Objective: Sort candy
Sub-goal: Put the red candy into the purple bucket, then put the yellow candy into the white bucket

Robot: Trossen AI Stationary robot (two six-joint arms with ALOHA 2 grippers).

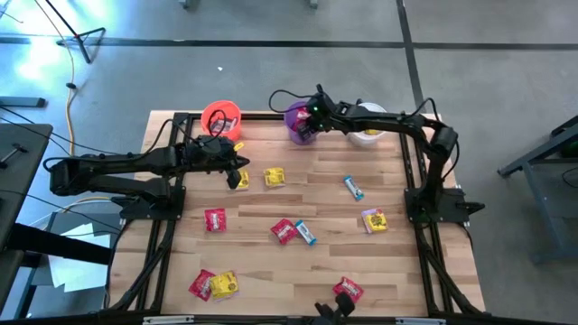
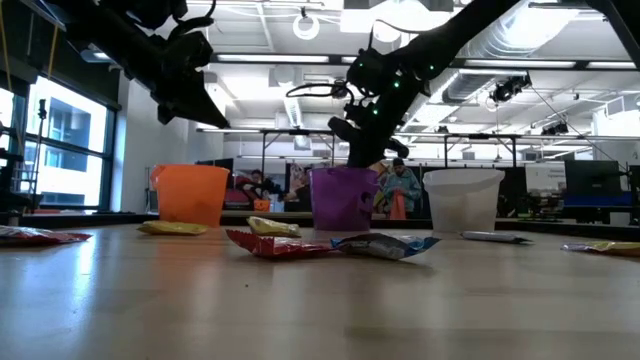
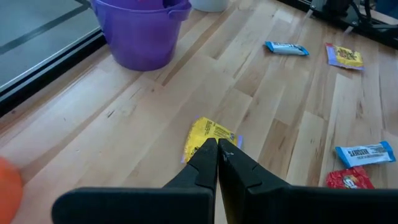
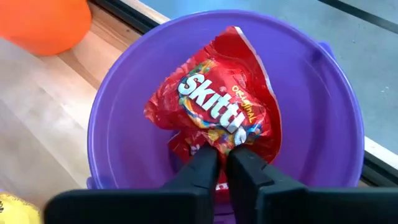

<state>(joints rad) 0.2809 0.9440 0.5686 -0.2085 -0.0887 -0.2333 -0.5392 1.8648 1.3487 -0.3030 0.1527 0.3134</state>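
My right gripper [image 4: 222, 152] reaches down into the purple cup [image 1: 299, 125] at the table's far edge and is shut on a red candy packet [image 4: 217, 102] inside it. My left gripper [image 3: 217, 144] is shut and holds nothing. It hangs raised above the table [image 2: 195, 90], over two yellow packets [image 1: 274, 176] [image 1: 240, 179] that lie flat on the wood. The orange cup [image 1: 221, 117] stands left of the purple one, the white cup [image 1: 368, 131] right of it. More red, yellow and blue-and-white candy lies scattered over the table. My right gripper pinches the red packet between its two fingers at the packet's near edge [image 4: 219, 142]. The fingers come from above, pointing down into the purple cup [image 2: 358, 150]. The packet spreads out crumpled beyond the fingertips, inside the cup's wall; whether it rests on the cup's bottom I cannot tell.
Loose on the table are a red packet [image 1: 214, 219], a red packet [image 1: 284, 231] beside a blue bar [image 1: 306, 233], another blue bar [image 1: 353, 188], a yellow-and-purple packet [image 1: 375, 220], a red and yellow pair [image 1: 212, 284] and a red packet [image 1: 347, 290] near the front edge.
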